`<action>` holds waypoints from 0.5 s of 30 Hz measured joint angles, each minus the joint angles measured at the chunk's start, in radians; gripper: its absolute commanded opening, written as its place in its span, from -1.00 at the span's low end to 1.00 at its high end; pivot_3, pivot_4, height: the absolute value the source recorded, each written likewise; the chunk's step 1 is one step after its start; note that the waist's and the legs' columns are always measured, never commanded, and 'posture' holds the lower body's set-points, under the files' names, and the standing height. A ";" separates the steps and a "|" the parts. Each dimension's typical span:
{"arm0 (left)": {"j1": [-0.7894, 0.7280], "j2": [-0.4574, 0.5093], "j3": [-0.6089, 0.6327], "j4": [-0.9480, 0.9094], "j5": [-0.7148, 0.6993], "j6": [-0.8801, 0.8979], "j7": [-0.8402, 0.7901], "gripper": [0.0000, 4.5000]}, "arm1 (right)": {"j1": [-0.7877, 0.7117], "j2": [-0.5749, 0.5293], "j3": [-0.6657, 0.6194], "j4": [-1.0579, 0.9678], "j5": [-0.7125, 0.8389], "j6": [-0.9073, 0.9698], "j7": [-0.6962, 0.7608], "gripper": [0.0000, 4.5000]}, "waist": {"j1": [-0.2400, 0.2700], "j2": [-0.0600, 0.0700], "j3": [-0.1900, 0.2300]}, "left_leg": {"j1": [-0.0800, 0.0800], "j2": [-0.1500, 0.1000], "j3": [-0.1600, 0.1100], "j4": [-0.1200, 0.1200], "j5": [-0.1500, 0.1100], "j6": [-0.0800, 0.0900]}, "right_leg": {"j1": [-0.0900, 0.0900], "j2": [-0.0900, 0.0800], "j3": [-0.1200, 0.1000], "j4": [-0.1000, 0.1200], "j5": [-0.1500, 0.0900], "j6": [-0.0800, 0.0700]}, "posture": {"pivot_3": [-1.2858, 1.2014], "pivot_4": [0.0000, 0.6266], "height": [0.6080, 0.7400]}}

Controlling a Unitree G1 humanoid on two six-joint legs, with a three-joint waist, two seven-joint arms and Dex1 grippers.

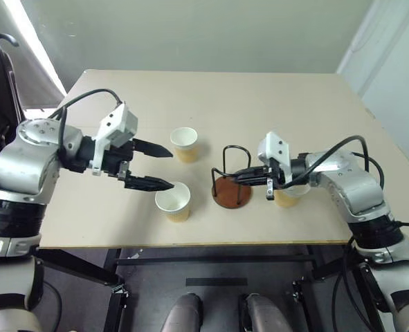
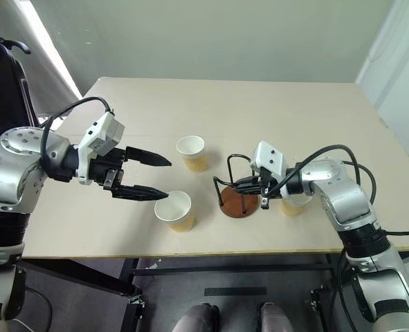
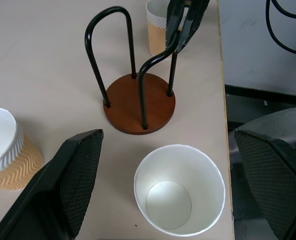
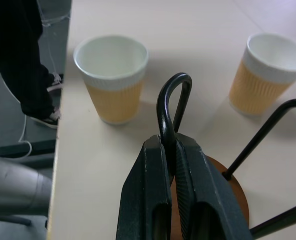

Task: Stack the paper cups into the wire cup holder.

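the right gripper [image 1: 244, 177] is clamped narrow on one of the thin black wire loops of the wire cup holder [image 1: 231, 187], as the right wrist view shows plainly: the wire runs up between the two black fingers. the holder stands upright on its round reddish-brown base near the front edge of the table [image 1: 273, 97], about midway across it. the left gripper [image 1: 162, 168] hangs with its jaws spread wide and holding nothing, just beside the near paper cup [image 1: 173, 201], which sits upright close to the table's front edge. a second paper cup [image 1: 185, 144] stands farther back, close by the left gripper's far finger, and a third paper cup [image 1: 290, 196] stands behind the right gripper, partly hidden by the arm.

the likely next step is a grasp on the near cup, and that is where trouble could come. the cup is light and thin-walled; if the jaws close off-centre, one finger may push it before the other lands and slide it off the front edge. a hard squeeze could crush the rim oval, so it would not drop cleanly between the loops. the holder is also at risk: a pull on one loop could tip the base or drag it. the right arm could also knock the third cup as it shifts.
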 measured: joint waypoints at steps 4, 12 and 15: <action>0.001 0.000 0.000 -0.003 -0.001 0.004 0.004 1.00 | -0.002 -0.009 0.006 0.024 -0.013 -0.033 0.018 -0.88 | -0.001 0.000 0.000 | 0.000 0.000 0.000 0.000 0.000 0.000 | 0.000 0.000 0.000 0.000 0.000 0.000 | 0.03 -0.52 1.00; 0.003 0.000 0.000 -0.003 -0.001 0.005 0.018 1.00 | -0.009 -0.014 0.026 0.094 -0.058 -0.063 0.021 0.24 | -0.001 0.000 0.000 | 0.001 0.000 0.000 0.000 0.000 0.000 | 0.000 0.000 0.000 0.000 0.000 0.000 | 0.03 -0.52 1.00; 0.003 -0.001 0.000 -0.003 -0.001 0.005 0.019 1.00 | -0.012 -0.014 0.026 0.099 -0.067 -0.071 0.020 0.71 | -0.001 0.000 0.000 | 0.001 0.000 0.000 0.000 0.000 0.000 | 0.000 0.000 0.000 0.000 0.000 0.000 | 0.03 -0.52 1.00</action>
